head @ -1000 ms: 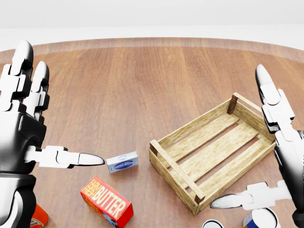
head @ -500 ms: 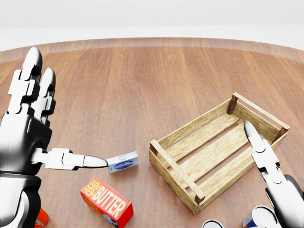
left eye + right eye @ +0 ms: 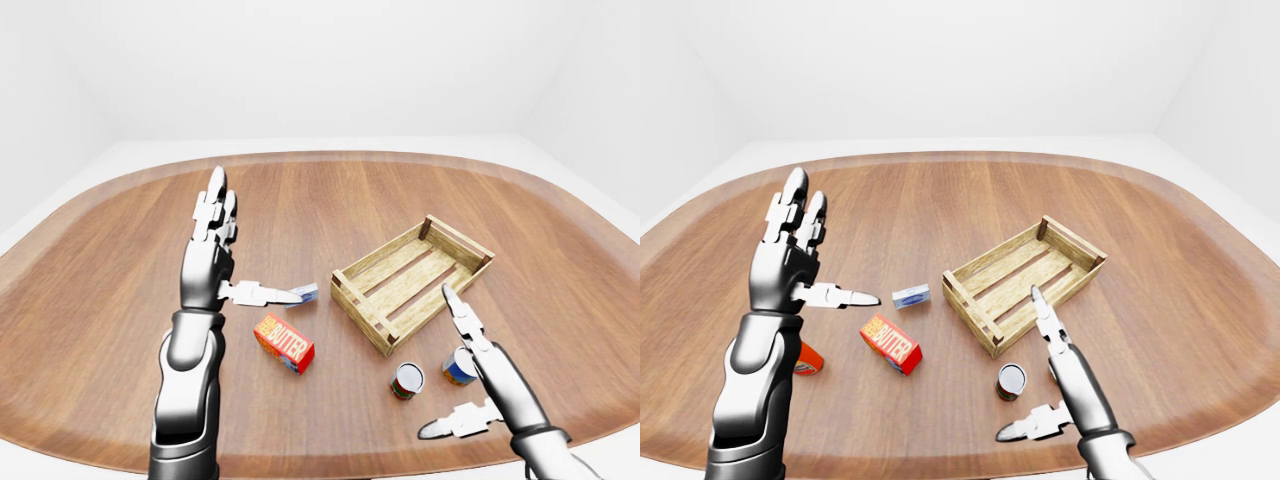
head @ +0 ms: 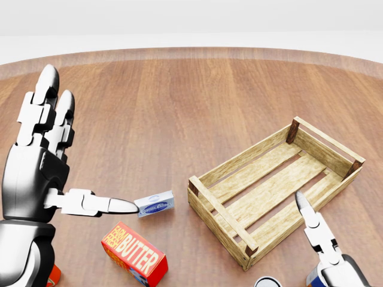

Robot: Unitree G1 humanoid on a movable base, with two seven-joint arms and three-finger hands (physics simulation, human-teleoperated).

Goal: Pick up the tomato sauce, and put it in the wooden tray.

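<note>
The robot's right hand [image 3: 482, 378], silver and black with three white-tipped fingers, hung low at the bottom right of the left-eye view with its fingers spread apart and nothing between them. One finger [image 3: 458, 305] pointed up toward the crate, and the thumb stuck out to the left, near the table's edge. Just beside that hand, partly behind its palm in the left-eye view, stood a small blue, white and orange can [image 3: 456, 368]. A little to the left stood a dark red can with a silver top [image 3: 406, 381], upright on the table and apart from the hand; it seemed to be the tomato sauce, though its label was too small to read.

Above these cans lay the shallow wooden slatted tray [image 3: 452, 240], set at an angle, with only bare slats showing inside.

The left hand [image 3: 790, 262] was raised at the left of the right-eye view, two fingers pointing up and the thumb stretched out sideways to the right, open and gripping nothing. Near the thumb tip lay a small blue and white box [image 3: 911, 295]. Below it lay a red carton printed BUTTER [image 3: 891, 343]. An orange and white container [image 3: 807, 361] peeked out from behind the left forearm.

Everything rested on a large rounded wooden table [image 3: 300, 190] in a plain white room.
</note>
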